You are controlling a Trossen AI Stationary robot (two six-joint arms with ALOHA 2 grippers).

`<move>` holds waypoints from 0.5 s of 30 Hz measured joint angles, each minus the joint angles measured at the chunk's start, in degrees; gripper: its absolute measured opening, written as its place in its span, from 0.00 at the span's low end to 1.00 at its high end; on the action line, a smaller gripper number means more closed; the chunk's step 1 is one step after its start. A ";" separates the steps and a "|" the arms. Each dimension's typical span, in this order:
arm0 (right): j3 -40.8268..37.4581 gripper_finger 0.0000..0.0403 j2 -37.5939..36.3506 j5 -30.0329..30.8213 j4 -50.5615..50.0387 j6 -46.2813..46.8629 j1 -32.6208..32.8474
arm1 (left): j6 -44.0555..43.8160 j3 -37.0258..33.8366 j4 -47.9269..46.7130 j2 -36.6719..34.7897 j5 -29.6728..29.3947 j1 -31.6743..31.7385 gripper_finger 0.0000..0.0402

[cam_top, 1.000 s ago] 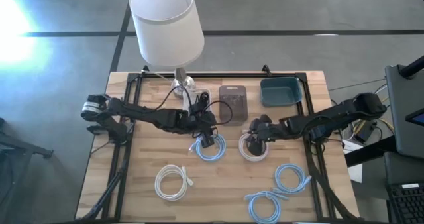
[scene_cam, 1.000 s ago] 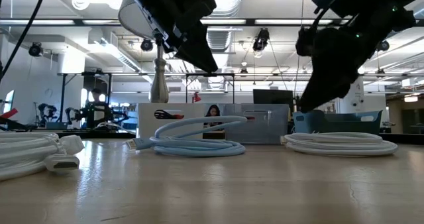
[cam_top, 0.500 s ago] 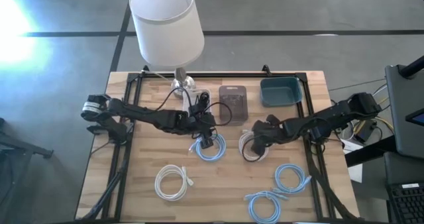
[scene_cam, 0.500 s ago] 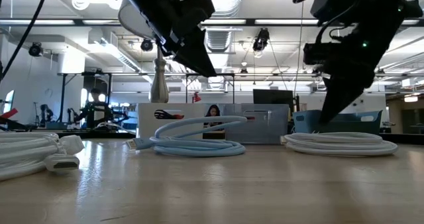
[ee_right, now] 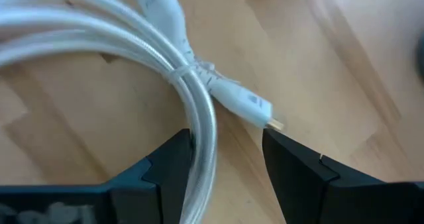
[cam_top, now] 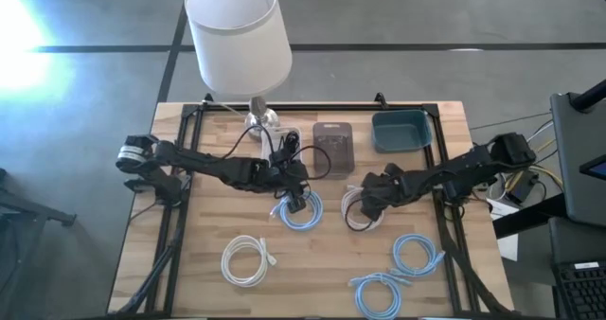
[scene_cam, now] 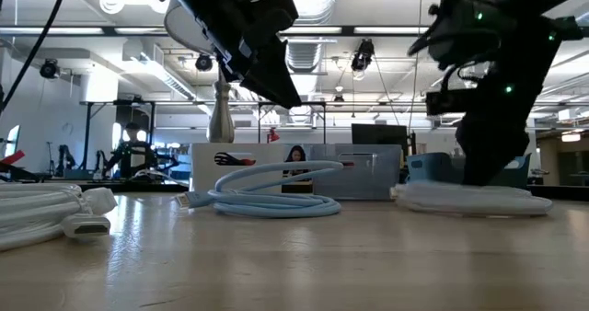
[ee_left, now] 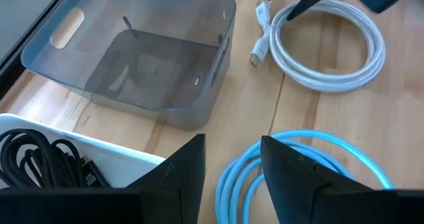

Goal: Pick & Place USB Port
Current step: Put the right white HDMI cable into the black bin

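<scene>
A: Where is the right gripper (cam_top: 364,209), and how do its fingers stand?

B: It is down on the white cable coil (cam_top: 358,211) near the middle of the table (cam_top: 445,121). Its fingers (ee_right: 169,168) are spread, one on each side of the bundled strand, not pinched on it.

A: And the left gripper (cam_top: 295,203)?

B: It hovers over the near edge of the light blue cable coil (cam_top: 303,211), fingers apart, holding nothing.

A: How much room is there around them?

B: The two coils lie near each other with a strip of bare wood between. Behind them the grey bin (cam_top: 332,146) and the teal tray (cam_top: 401,131) stand close to the far edge, beside the lamp (cam_top: 238,31). Toward the front edge lie another white coil (cam_top: 245,260) and two blue coils (cam_top: 418,256), well apart from both grippers.

A: What does the white cable look like?

B: Several loops bound with a thin tie, its white plug (ee_right: 242,101) with a metal tip sticking out just beside the right gripper's fingers
</scene>
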 joint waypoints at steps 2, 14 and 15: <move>0.03 0.45 1.72 -0.46 0.19 0.03 -0.50 | 0.00 0.00 0.08 0.00 0.00 0.00 0.37; 2.37 0.33 7.14 -5.86 -0.35 -2.59 -3.26 | 1.14 0.00 0.23 0.00 0.00 0.00 0.37; 2.35 0.29 6.97 -6.04 -0.23 -2.56 -3.24 | 1.15 0.00 0.26 0.01 0.00 0.00 0.37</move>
